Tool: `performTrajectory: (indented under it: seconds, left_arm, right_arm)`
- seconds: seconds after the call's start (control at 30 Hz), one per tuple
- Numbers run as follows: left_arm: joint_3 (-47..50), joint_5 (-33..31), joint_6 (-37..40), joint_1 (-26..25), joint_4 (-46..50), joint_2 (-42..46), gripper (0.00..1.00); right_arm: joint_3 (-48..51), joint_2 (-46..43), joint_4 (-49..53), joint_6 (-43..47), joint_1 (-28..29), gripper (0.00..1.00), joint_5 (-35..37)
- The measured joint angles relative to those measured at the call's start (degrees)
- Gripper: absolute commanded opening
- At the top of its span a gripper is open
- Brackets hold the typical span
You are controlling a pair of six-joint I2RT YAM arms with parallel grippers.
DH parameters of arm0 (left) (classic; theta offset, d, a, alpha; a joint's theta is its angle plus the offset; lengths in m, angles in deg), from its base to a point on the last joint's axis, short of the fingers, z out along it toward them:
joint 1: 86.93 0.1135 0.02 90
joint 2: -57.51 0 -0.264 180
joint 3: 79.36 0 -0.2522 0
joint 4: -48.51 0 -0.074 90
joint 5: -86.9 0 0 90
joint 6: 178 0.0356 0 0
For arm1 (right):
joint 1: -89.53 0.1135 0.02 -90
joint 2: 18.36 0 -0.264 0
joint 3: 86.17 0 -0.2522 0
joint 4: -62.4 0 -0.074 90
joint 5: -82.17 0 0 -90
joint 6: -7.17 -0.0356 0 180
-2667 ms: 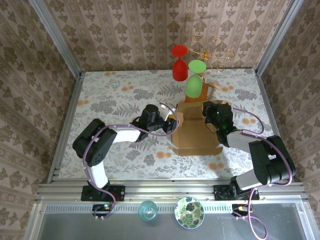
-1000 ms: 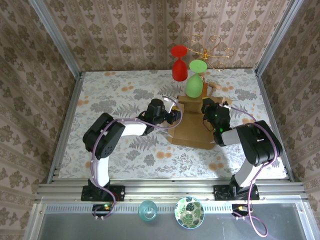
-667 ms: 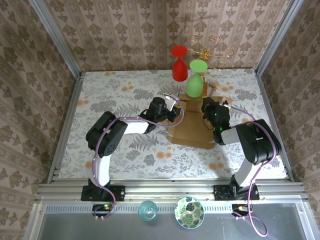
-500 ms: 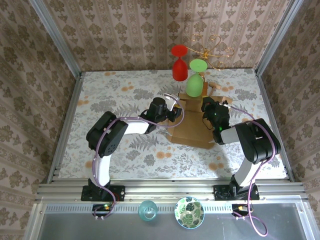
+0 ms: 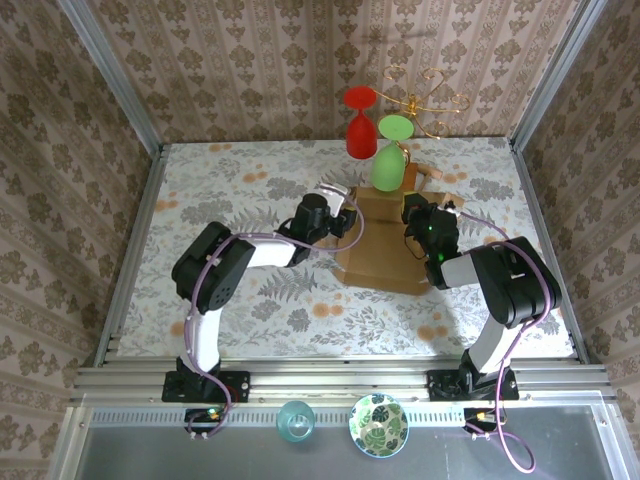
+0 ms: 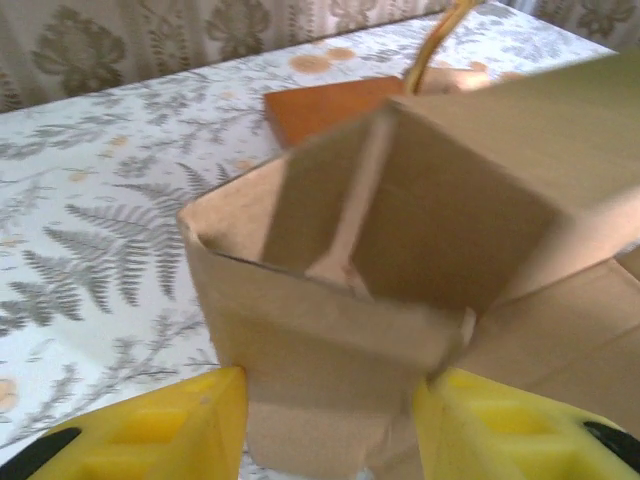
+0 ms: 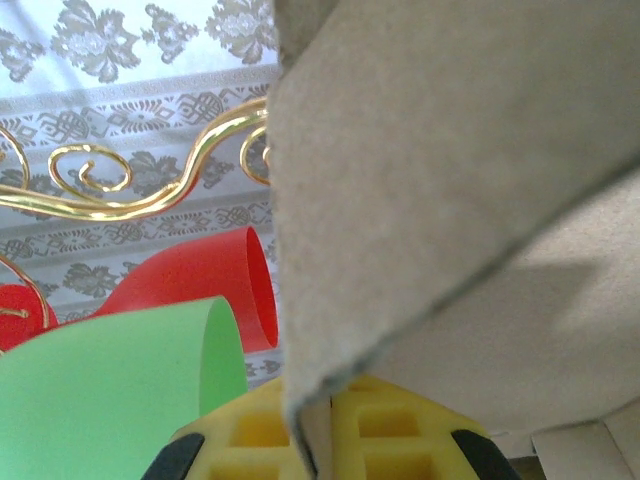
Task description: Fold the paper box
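The paper box (image 5: 385, 245) stands half-formed mid-table, just before the wooden stand (image 6: 320, 105). One wall is pinched by the right gripper (image 7: 315, 440). The left gripper (image 6: 330, 420) is spread astride a corner panel, but a grip cannot be confirmed. The wall should be braced while the panel is creased squarely inward. The box's far side is hidden.
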Motion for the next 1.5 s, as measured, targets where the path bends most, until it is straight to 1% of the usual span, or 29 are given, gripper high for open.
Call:
performTrajectory:
  seconds: [0.1, 0.17, 0.3, 0.4, 0.57, 0.67, 0.73, 0.8, 0.87, 0.97, 1.07, 1.23, 1.5]
  left_arm:
    - [1.25, 1.18, 0.48, 1.14, -1.2, 0.02, 0.48]
    - [2.67, 3.34, 0.68, 1.09, -1.86, 0.35, 0.48]
    - [7.65, 6.62, 0.9, 0.15, -2.34, 4.11, 0.5]
    - [12.98, 7.93, 0.87, -1.51, -2.03, 10.54, 0.5]
    - [19.5, 9.33, 0.33, -3.85, 0.39, 25.9, 0.46]
    - [21.57, 10.34, -0.02, -2.54, 2.25, 33.11, 0.38]
    - [22.93, 11.54, -0.31, 0.48, 2.84, 35.23, 0.35]
    - [23.43, 12.92, -0.17, 5.27, 4.17, 34.64, 0.31]
    - [22.95, 14.03, 0.44, 10.36, 6.01, 31.52, 0.3]
    - [19.3, 15.76, 2.97, 14.25, 10.1, 24.52, 0.32]
    - [14.03, 18.14, 5.95, 14.38, 12.63, 17.94, 0.32]
    - [8.7, 21.94, 9.05, 13.42, 12.04, 11.65, 0.34]
    - [7.52, 25.86, 12.11, 10.21, 9.57, 8.48, 0.36]
  right_arm:
    - [0.0, -0.02, 0.02, 0.02, 0.72, 0.0, -1.11]
    - [0.0, -0.02, 0.02, 0.0, 1.05, 0.0, -1.79]
    - [0.0, -0.07, 0.17, 0.0, 1.22, 0.0, -2.25]
    - [0.0, -0.48, 1.25, 0.04, 1.27, 0.0, -2.86]
    - [-0.15, -1.01, 2.47, 0.07, 1.22, 0.0, -3.1]
    - [-0.31, -1.01, 2.73, 0.07, 1.2, 0.0, -3.19]
    - [-0.39, -1.01, 2.86, 0.04, 1.2, 0.0, -3.23]
    - [-0.42, -1.01, 2.89, 0.04, 1.2, 0.0, -3.26]
    - [-0.42, -1.01, 2.95, 0.04, 1.2, 0.0, -3.26]
    - [-0.42, -1.01, 3.04, 0.04, 1.2, 0.0, -3.28]
    - [-0.42, -1.05, 3.08, 0.07, 1.2, 0.0, -3.28]
    - [-0.42, -1.05, 3.04, 0.09, 1.2, 0.0, -3.37]
    - [-0.42, -1.03, 3.08, 0.24, 1.18, 0.0, -4.96]
